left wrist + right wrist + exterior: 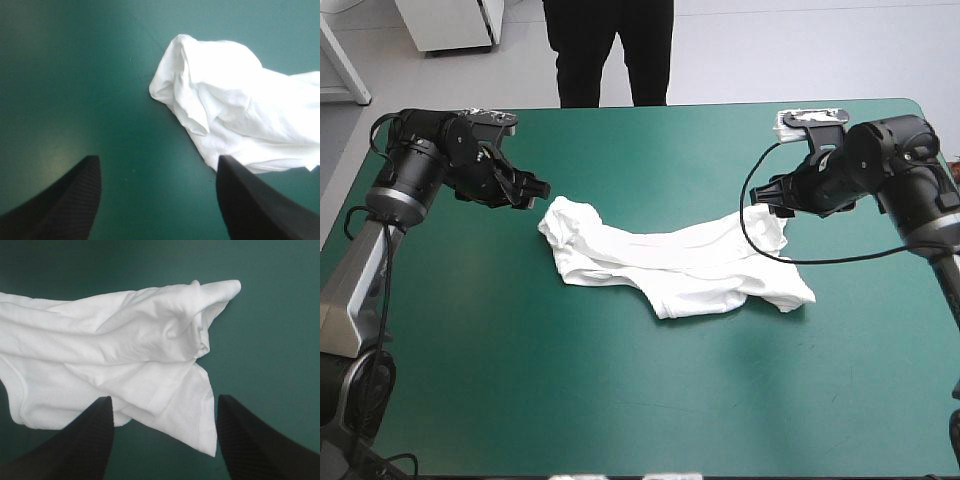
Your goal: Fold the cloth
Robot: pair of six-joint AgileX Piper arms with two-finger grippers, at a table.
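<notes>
In the high view, the T-shirt [670, 265] lies in a long, rumpled strip near the middle of the bench [620, 400], on the teal-green cover. It is not flat, and it is not folded yet. The left gripper [538, 190] hangs just beside the shirt's left end. The right gripper [760, 198] hangs over the shirt's right end. I think they wait at the two ends so that each one can take an end and pull the shirt out flat.

In the left wrist view, the two black fingers [60, 205] stand wide apart and hold nothing. Only green cover shows between them. The bunched-up end of the T-shirt is a little ahead of them, and one finger tip is just beside the shirt's edge. I think this gripper needs to move toward the shirt before it can pinch it.

In the right wrist view, the black fingers [75, 440] are also wide apart and hold nothing. A loose flap of the T-shirt lies in the gap between them, with the rest of the shirt spread ahead. This gripper looks lined up to come down on that flap. The cloth is piled in layers there, so it could grab more than one layer.
</notes>
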